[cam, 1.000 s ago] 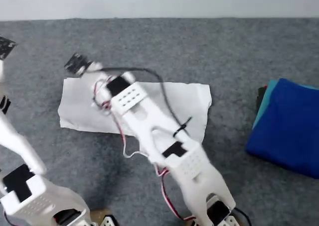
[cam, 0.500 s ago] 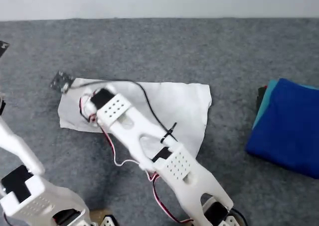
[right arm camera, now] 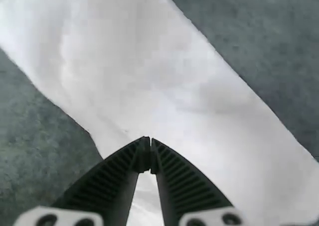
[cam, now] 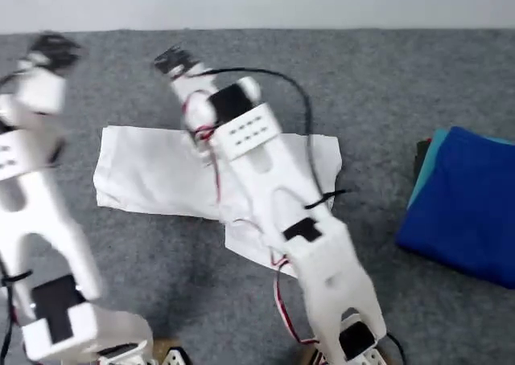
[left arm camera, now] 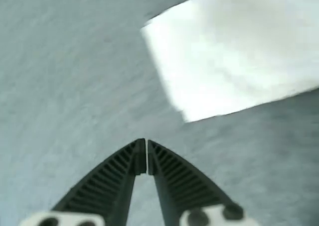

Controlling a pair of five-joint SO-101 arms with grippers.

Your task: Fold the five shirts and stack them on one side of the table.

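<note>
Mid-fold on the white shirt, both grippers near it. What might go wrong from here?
1. The right gripper and left gripper are both shut. Lowered like that, they would likely push and bunch the white shirt rather than grasp it.
2. In the high view the right arm crosses the shirt and hides its middle, so a crooked fold could go unnoticed.

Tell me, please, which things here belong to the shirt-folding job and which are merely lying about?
Job in hand:
white shirt, lying mid-table
stack of folded shirts, blue on top
left end effector, shut
right end effector, shut

Just surroundings:
grey table
white wall behind
</note>
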